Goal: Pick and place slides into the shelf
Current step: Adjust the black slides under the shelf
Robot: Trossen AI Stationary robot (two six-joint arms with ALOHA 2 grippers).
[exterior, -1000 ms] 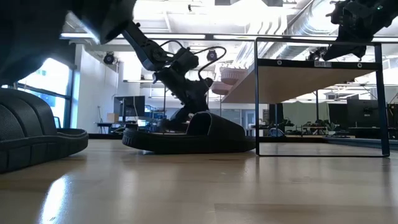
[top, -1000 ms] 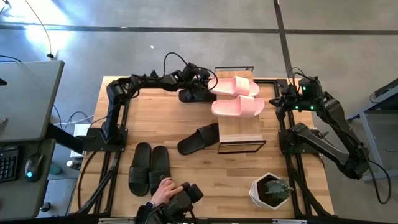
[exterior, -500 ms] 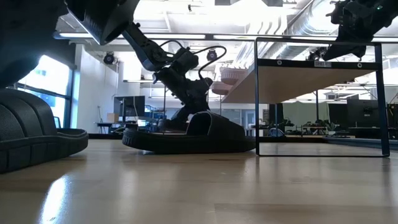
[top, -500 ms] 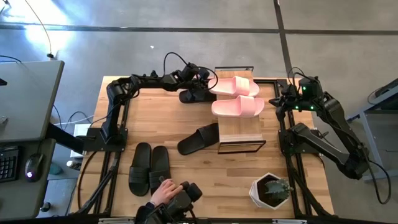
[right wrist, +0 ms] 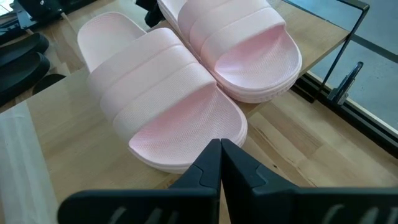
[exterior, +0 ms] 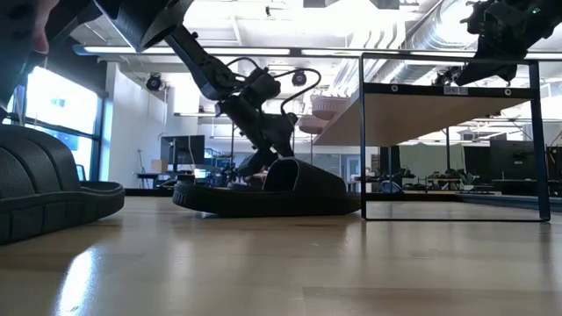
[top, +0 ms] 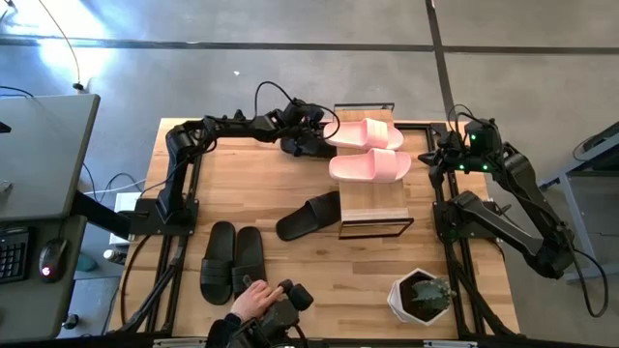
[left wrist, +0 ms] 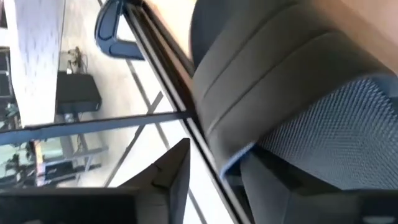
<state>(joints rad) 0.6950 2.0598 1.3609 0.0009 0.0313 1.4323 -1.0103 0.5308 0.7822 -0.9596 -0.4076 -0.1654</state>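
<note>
Two light pink slides [top: 368, 133] [top: 369, 166] lie side by side on the shelf's plank top [top: 372, 201]. A black slide [left wrist: 298, 93] sits on the table at the shelf's far left corner, partly hidden under my left arm in the high view. My left gripper [top: 308, 145] is open at it, with one finger [left wrist: 169, 180] showing apart from the slide's edge. Another black slide [top: 308, 215] lies with its toe end against the shelf's left side. A black pair [top: 232, 259] lies near the left. My right gripper [right wrist: 219, 158] hovers shut by the shelf's right side. My left gripper stands open at the black slide's edge [left wrist: 217, 134], coming slanting down from the table's left. Whether a finger touches the slide, I cannot tell. The slide fills the right half of the wrist view and the arm covers the place from above.
A white pot with a plant [top: 421, 295] stands near the front right. At the front edge a person's hand [top: 253, 293] holds a dark device [top: 290, 300]. Bare wood lies between the black pair and the far left of the table.
My left gripper has opened at the black slide by the shelf's far left corner and has stayed in place. Less of that slide now shows past the arm in the high view. The person's hand has shifted a little at the front edge.
</note>
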